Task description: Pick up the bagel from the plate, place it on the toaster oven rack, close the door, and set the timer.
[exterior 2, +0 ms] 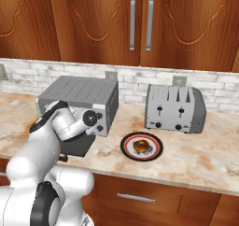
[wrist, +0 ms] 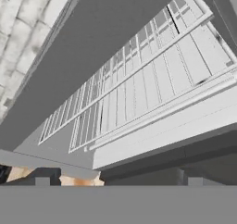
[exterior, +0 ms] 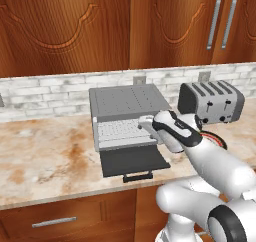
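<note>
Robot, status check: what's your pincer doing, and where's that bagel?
Pincer open, empty, at the toaster oven's front opening. Bagel on its plate. Door down, rack bare; nothing in the way.

A: How is the light?

B: Even and bright, with no glare. No clear shadow lies on the tabletop (exterior 2: 196, 159) beneath the plate (exterior 2: 127, 148) or under the open door (exterior: 131, 161).

A: Sharpness?

B: Both base views are slightly soft and pixelated. The hand view is no blurrier, its rack (wrist: 139, 93) bars distinct.
</note>
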Controlling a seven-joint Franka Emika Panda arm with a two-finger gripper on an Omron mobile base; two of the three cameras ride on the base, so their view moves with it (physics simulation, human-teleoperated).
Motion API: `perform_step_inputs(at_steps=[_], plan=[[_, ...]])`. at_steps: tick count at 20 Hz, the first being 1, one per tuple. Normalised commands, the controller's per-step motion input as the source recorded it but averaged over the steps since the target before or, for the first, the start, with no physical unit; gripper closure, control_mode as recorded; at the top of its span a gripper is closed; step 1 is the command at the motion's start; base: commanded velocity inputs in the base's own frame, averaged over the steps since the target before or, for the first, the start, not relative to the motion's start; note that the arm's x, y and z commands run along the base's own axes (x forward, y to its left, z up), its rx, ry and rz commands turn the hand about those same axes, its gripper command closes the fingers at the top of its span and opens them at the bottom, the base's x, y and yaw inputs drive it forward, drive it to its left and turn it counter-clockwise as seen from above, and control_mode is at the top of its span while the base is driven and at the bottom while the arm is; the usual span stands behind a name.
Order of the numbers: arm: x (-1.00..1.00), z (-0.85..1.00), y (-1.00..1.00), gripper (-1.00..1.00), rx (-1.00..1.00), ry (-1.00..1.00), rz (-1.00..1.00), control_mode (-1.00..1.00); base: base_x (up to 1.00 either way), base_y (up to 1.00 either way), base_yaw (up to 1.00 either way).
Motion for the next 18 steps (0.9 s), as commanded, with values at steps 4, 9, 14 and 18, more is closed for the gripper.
perform_step_inputs(at_steps=[4,9,14,18], plan=[[0.21,-0.18,0.00,-1.00,0.00,0.00,0.00,-1.00,0.00,0.00,0.00],[0.29,-0.08,0.04,-1.00,0.00,-0.03,0.00,-1.00,0.00,0.00,0.00],[0.19,-0.20,0.05,-1.00,0.00,-0.08,0.00,-1.00,0.00,0.00,0.00],[0.15,-0.30,0.12,-1.00,0.00,-0.10,0.00,-1.00,0.00,0.00,0.00]])
